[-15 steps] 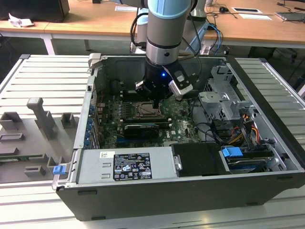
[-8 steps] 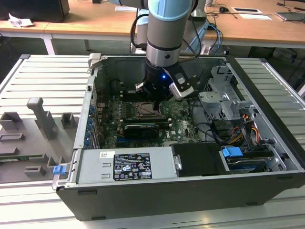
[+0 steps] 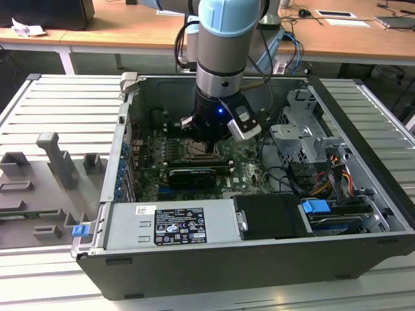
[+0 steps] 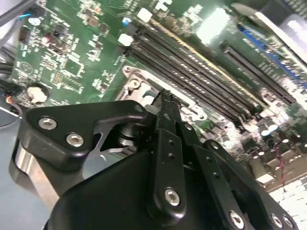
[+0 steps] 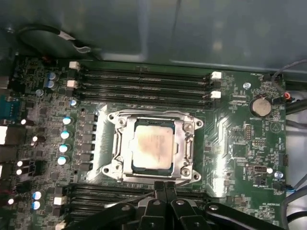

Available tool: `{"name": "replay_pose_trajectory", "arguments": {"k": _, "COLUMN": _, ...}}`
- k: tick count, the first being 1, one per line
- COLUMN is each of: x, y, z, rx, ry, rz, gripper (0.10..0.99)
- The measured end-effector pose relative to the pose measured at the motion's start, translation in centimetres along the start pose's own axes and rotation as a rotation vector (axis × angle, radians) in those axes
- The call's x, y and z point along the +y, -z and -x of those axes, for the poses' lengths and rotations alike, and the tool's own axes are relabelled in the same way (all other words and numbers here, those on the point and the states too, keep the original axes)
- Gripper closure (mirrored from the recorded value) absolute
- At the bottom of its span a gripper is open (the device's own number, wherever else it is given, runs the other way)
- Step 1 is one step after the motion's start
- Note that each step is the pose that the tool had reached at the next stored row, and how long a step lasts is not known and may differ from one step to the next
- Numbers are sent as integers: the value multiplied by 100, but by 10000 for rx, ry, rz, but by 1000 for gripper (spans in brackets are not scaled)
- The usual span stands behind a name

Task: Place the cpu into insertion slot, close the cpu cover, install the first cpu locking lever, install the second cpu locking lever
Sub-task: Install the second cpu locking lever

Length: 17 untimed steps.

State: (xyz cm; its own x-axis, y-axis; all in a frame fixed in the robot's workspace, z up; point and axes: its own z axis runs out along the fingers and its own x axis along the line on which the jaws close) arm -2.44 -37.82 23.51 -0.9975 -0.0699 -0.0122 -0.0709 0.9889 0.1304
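Arm reaches down into the open computer case (image 3: pixel 363 214) in the exterior view, wrist just above the green motherboard (image 5: pixel 240 139); gripper (image 5: pixel 164 186) sits low at the edge of the insertion slot (image 5: pixel 152 177), fingers (image 4: pixel 165 108) drawn together to a narrow tip with nothing held between them; in the second wrist view that tip touches or nearly touches the socket's metal rim, contact hard to confirm from this angle; cpu (image 5: pixel 152 144) lies flat in the slot, pale silvery-beige top facing up; cpu cover (image 5: pixel 184 143) is down around it, the chip showing through its square cut-out; the levers' state I can't make out; long memory slots (image 5: pixel 144 86) run on both sides of the socket; coin cell battery (image 5: pixel 260 106) sits apart on the board; in the exterior view a black card (image 3: pixel 189 176) lies just beside the socket, a drive cage (image 3: pixel 301 129) toward the exterior view's right, grey fixture blocks (image 3: pixel 55 159) on the table outside the case.
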Motion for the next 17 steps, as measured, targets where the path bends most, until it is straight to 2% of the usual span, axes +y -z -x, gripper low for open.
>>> {"name": "replay_pose_trajectory", "arguments": {"k": 4, "x": -28, "y": -5, "z": -65, "rx": 15, "ry": 111, "rz": 3, "gripper": 980}}
{"name": "replay_pose_trajectory", "arguments": {"k": 7, "x": -50, "y": -7, "z": -132, "rx": 12, "ry": 140, "rz": 77, "gripper": 980}}
{"name": "replay_pose_trajectory", "arguments": {"k": 9, "x": -52, "y": -17, "z": -190, "rx": 11, "ry": 180, "rz": 171, "gripper": 980}}
{"name": "replay_pose_trajectory", "arguments": {"k": 11, "x": -55, "y": -47, "z": -208, "rx": 21, "ry": 268, "rz": 205, "gripper": 980}}
{"name": "replay_pose_trajectory", "arguments": {"k": 14, "x": -67, "y": -148, "z": -235, "rx": 35, "ry": 387, "rz": 242, "gripper": 980}}
{"name": "replay_pose_trajectory", "arguments": {"k": 15, "x": -71, "y": -157, "z": -279, "rx": 27, "ry": 395, "rz": 315, "gripper": 980}}
{"name": "replay_pose_trajectory", "arguments": {"k": 16, "x": -78, "y": -159, "z": -319, "rx": 10, "ry": 394, "rz": 432, "gripper": 980}}
{"name": "replay_pose_trajectory", "arguments": {"k": 17, "x": -89, "y": -159, "z": -328, "rx": -1, "ry": 397, "rz": 534, "gripper": 980}}
